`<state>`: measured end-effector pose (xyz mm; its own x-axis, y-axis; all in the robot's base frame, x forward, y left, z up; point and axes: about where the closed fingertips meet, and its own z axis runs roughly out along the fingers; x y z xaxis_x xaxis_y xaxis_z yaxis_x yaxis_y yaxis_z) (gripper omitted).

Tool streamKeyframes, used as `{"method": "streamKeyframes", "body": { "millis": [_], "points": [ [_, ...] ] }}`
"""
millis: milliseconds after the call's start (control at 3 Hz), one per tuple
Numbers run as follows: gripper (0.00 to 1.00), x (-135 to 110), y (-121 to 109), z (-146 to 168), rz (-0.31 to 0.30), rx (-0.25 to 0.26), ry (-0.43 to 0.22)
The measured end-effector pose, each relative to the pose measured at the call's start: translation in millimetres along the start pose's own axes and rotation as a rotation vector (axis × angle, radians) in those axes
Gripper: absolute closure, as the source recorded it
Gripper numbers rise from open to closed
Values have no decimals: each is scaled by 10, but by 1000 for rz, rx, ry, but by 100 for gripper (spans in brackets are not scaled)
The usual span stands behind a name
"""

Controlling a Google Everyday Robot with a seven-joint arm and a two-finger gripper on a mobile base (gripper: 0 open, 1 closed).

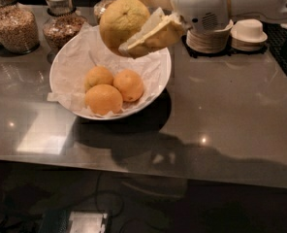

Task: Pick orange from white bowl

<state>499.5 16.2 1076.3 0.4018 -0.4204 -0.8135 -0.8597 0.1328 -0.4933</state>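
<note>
My gripper (pixel 136 25) is shut on the orange (pixel 121 23), a pale dull-yellow, dimpled fruit. It holds the orange in the air above the far rim of the white bowl (pixel 164 76). The near finger (pixel 153 35) lies across the fruit's right side; the far finger shows above and to the right of the fruit. The bowl is wide, shallow and lined with crinkled white paper. Three deeper-orange oranges (pixel 104 98) lie in its near half. My white arm comes in from the upper right.
Glass jars of grain (pixel 15 25) stand at the back left. Stacked plates topped with small upturned white bowls (pixel 248 30) stand at the back right. The dark glossy counter (pixel 231 115) drops off at its front edge.
</note>
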Motion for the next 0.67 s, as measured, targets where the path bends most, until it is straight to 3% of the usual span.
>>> {"method": "streamKeyframes", "body": {
  "millis": [333,667],
  "points": [
    [100,-124,240,-3,19,-97,-47],
    [100,-151,410,-12,63,-161,-95]
  ]
}}
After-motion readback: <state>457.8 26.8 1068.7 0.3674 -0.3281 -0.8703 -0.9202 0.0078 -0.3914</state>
